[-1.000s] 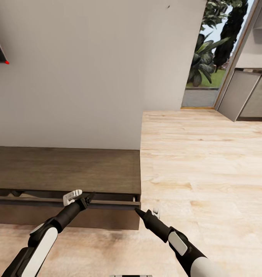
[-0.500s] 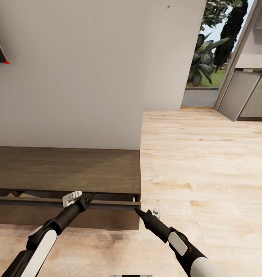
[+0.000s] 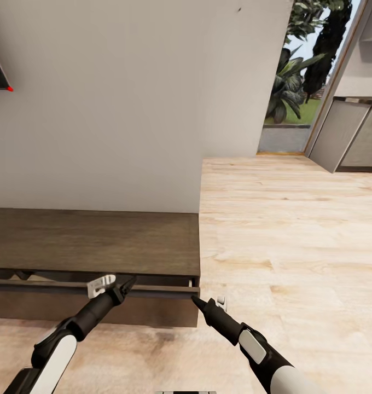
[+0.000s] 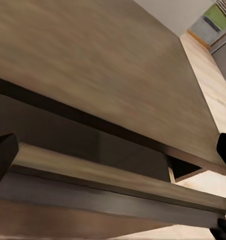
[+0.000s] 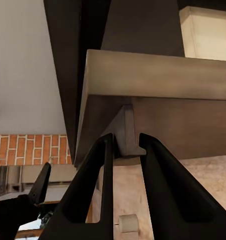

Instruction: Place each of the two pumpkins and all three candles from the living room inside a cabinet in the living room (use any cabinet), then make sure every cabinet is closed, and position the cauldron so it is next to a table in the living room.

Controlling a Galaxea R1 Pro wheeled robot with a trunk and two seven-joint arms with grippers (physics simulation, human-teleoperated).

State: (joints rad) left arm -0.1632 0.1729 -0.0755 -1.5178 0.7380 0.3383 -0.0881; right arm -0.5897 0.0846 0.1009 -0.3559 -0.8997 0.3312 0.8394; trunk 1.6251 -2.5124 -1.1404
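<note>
Both our arms reach forward and down to the cabinet (image 3: 98, 241), whose top drawer (image 3: 71, 287) stands slightly ajar. Our left gripper (image 3: 116, 284) spreads wide over the drawer front. Our right gripper (image 5: 123, 150) nearly pinches the drawer's corner; its wrist view alone shows brick wall (image 5: 28, 147) and a candle (image 5: 126, 223).

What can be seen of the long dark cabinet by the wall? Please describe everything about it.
The cabinet is a low, long unit of dark brown wood with a flat top, standing on the light plank floor against the pale wall. Its right end is in view. One drawer with a long grey handle is pulled out a little, leaving a dark gap under the top and showing a pale beige inside. The left gripper sits open at the drawer's upper edge; the right gripper is beside its right corner.
</note>
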